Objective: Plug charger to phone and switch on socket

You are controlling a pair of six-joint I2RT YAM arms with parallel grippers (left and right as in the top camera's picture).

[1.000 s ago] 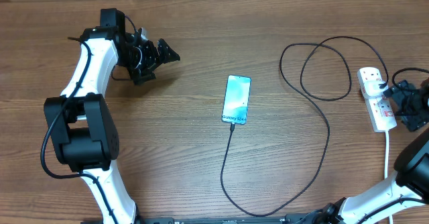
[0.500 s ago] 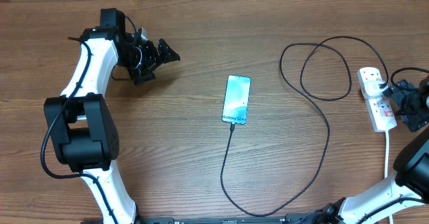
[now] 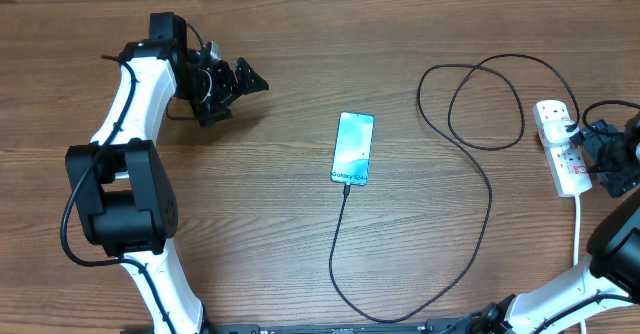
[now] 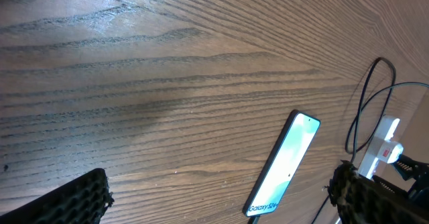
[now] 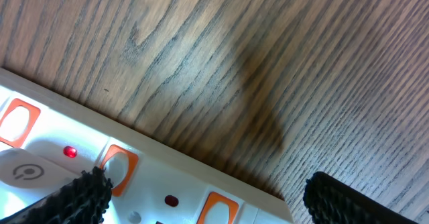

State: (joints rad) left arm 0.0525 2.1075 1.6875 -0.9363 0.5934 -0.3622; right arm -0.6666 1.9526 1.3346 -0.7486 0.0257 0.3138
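White power strip [image 3: 567, 169] at the counter's [image 3: 300, 74] right edge lies just by the right fingers [image 5: 355, 198], wide open and empty like the left fingers [image 4: 74, 197]; a skewed press might shove it and drag the cable [image 3: 332, 249] off the central phone [image 3: 353, 149].

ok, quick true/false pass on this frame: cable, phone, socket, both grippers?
1. The charger cable runs up to the Galaxy end of the phone. True.
2. The left gripper holds the phone. False: it is open and empty, well away from the phone.
3. The socket lies right beside the right gripper. True.
4. The phone lies face down. False: its teal screen faces up.
5. The right gripper is shut on the white cord. False: its fingers stand wide apart by the socket's switches, gripping nothing.
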